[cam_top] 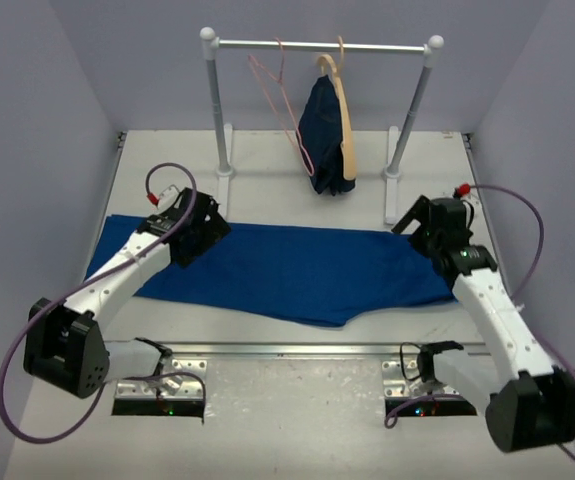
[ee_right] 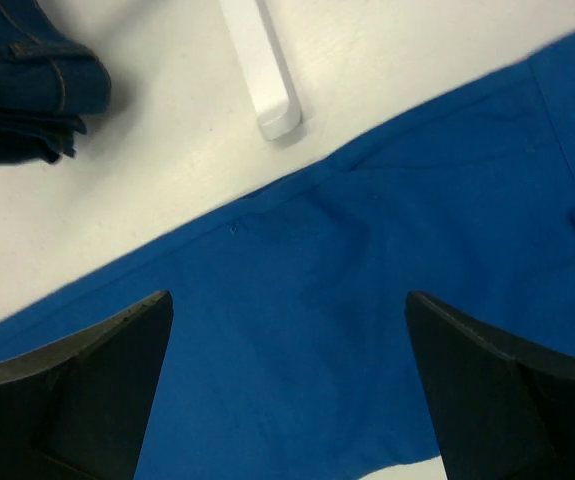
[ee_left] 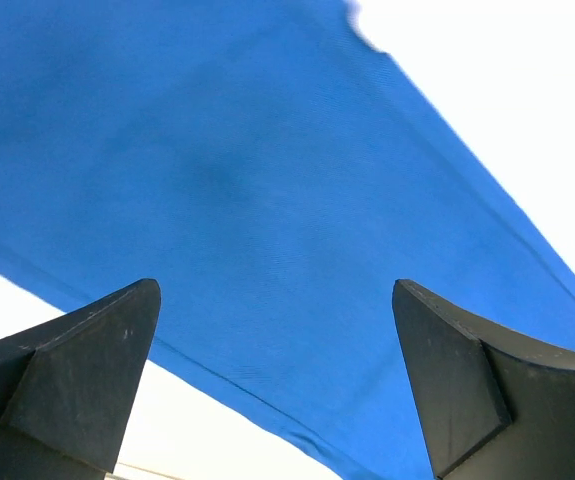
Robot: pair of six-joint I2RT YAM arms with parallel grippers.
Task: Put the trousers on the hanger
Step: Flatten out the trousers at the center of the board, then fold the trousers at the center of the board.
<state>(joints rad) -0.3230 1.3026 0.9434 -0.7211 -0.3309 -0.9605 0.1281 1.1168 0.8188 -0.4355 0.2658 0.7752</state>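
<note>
Left gripper (ee_left: 275, 292) and right gripper (ee_right: 288, 300) spread above flat trousers (cam_top: 297, 270); navy garment (cam_top: 324, 135) hangs just beside the hanger (cam_top: 289, 120)

Three plain walls in pale lavender-grey box the place in: a back wall (cam_top: 147, 60) across the top of the overhead view, a left wall (cam_top: 27, 150) and a right wall (cam_top: 557, 120) slanting down the sides. Between them lies a white table (cam_top: 267, 165), evenly lit, with soft shadows. At its far end, top centre, stands a clothes rail (cam_top: 367, 45): a metal bar on two white posts with ball tops and flat white feet. A metal strip (cam_top: 297, 349) crosses the table lower down, and the surface below it looks scuffed.
</note>
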